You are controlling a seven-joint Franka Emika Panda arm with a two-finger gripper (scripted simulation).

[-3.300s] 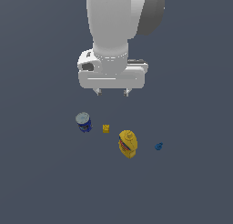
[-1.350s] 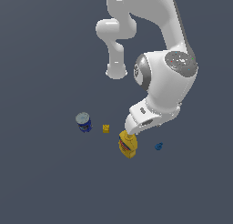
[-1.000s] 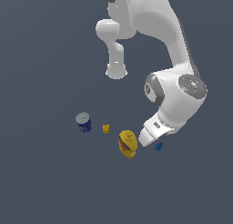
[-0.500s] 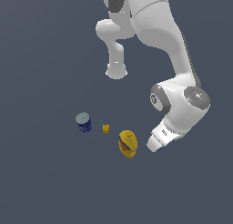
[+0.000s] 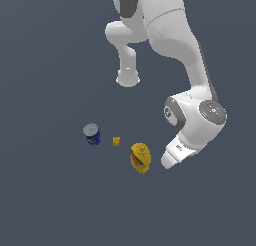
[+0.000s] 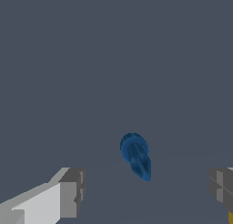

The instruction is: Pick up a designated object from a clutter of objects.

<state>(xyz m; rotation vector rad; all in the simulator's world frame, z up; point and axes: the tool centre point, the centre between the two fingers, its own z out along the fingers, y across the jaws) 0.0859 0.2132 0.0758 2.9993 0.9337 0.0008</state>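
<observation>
The designated object [image 6: 135, 155], a tiny solid-blue piece with a round base and narrow stem, shows in the wrist view on the grey floor. It lies between and just ahead of my gripper [image 6: 145, 191], which is open with its grey fingers [image 6: 71, 198] wide apart and holding nothing. In the exterior view the arm's white hand [image 5: 176, 153] hangs low just to the right of the yellow mustard bottle [image 5: 141, 157] and hides the blue piece. The rest of the clutter of objects is a blue can with grey top [image 5: 92, 134] and a tiny yellow cube [image 5: 116, 141].
The arm's white base column [image 5: 128, 77] stands behind the objects. A sliver of yellow [image 6: 230, 217] shows beside one finger in the wrist view.
The arm has swung down and toward the exterior view's right, from high above the clutter to low beside the mustard bottle. Its hand now covers the blue piece there.
</observation>
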